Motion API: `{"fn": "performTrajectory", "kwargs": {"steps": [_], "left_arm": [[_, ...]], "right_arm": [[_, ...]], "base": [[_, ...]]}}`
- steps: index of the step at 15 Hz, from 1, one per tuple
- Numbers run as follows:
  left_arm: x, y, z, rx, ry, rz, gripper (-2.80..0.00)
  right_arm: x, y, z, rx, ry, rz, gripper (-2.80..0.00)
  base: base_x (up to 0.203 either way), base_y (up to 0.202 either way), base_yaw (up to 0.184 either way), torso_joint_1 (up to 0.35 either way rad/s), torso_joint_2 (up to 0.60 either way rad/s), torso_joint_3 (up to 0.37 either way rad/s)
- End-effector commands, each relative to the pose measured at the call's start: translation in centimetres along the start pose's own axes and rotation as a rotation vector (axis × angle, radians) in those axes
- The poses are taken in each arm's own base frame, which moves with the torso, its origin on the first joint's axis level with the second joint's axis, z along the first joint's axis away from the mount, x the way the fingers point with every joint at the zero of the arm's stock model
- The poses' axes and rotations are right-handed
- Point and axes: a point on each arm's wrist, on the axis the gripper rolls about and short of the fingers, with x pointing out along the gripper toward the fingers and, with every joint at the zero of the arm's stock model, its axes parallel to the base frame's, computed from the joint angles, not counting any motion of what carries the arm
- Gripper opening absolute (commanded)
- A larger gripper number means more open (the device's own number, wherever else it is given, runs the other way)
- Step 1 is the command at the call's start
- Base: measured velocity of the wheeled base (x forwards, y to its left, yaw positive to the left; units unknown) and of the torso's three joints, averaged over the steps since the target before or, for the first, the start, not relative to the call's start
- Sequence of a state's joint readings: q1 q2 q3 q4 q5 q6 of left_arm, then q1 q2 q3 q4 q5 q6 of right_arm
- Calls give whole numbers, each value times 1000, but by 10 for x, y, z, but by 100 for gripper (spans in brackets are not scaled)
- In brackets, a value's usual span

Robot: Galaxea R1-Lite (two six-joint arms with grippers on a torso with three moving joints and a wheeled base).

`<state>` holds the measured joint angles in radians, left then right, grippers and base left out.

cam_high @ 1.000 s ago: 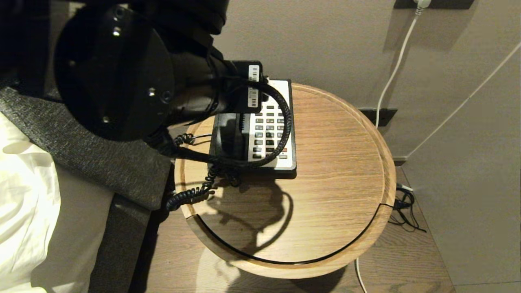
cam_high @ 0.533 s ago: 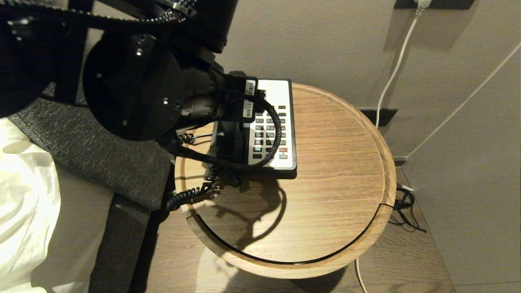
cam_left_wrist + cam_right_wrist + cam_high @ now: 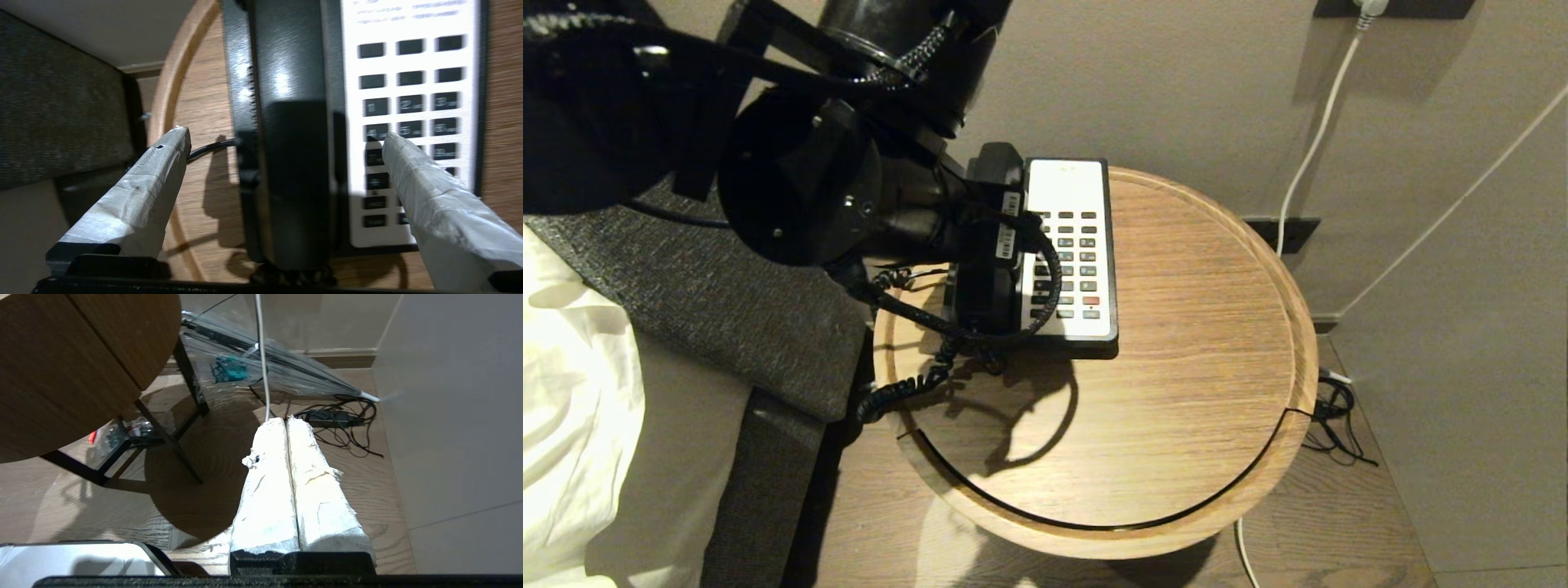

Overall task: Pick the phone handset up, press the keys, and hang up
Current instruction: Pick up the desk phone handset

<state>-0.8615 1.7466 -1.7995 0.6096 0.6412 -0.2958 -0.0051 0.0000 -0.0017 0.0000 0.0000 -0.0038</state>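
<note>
surface: round wooden side table (image 3: 1192,343) against a beige wall.
phone handset (image 3: 292,143): lying in the phone base (image 3: 1094,339) cradle, beside the keys (image 3: 1074,265).
left gripper (image 3: 286,141): spread wide, straddling handset, not touching.
right gripper (image 3: 286,424): fingers together, low beside table.

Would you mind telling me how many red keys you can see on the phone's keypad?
1. The only red key sits in the rightmost column of the keys, in the second row from the near end. The robot's cable and the left gripper cover the left column, so another may be hidden.
</note>
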Motion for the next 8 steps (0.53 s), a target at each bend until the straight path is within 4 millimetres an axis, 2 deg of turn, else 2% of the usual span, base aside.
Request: {"fn": "performTrajectory", "kwargs": {"steps": [1,8], "left_arm": [[3,1,2,-15,18,4,0],[26,0,0,-30,44,39,0]], "right_arm": [[0,0,0,-1,-2,0,-280],[0,0,0,-1,-3,0,-280]], "base": [[0,0,0,0,0,0],[0,0,0,0,0,0]]}}
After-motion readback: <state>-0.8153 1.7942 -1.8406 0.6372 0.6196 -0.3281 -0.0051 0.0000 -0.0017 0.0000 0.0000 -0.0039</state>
